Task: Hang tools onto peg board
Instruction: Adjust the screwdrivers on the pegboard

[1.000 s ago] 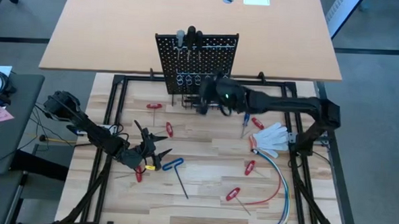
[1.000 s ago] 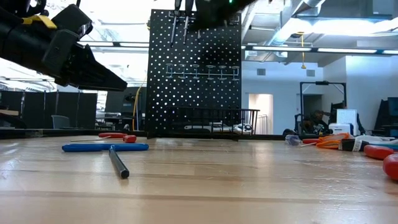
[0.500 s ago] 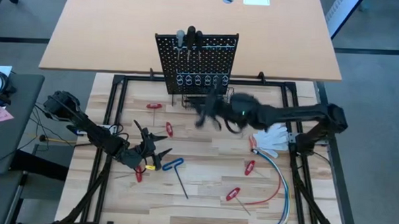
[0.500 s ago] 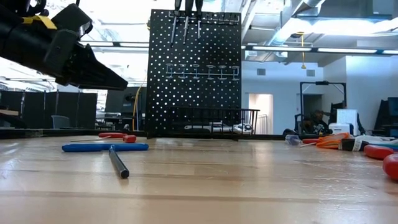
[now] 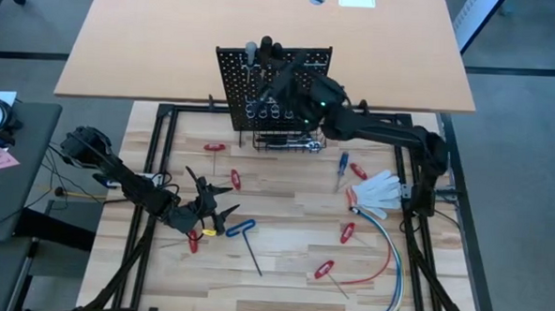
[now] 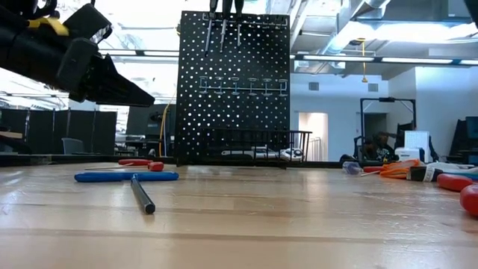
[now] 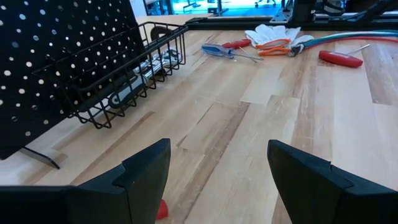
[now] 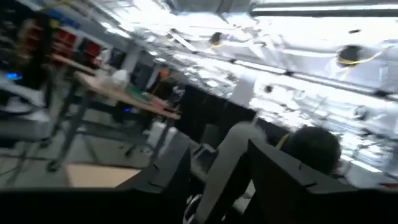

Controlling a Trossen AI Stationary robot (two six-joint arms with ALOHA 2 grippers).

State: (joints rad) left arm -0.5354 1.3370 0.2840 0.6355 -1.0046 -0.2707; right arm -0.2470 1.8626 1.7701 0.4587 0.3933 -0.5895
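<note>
The left gripper [image 5: 205,211] waits low over the front-left tabletop, jaws spread wide and empty; just beside it lies the blue T-handle hex key [image 5: 246,237], rigid, light steel, best taken across its long shaft near the handle; the peg board [image 5: 305,65] stands upright at centre rear, screwdrivers [image 5: 263,50] already hung along its top; the right gripper [image 5: 281,81] hovers at the board's top, whether it is spread or closed cannot be told; red-handled tools [image 5: 347,233] lie scattered to the right.

I see a black perforated peg board [image 5: 273,85] at 12 o'clock. Blue T-handle hex key [image 5: 246,237] at 7 o'clock; white glove [image 5: 377,189] at 3 o'clock.
</note>
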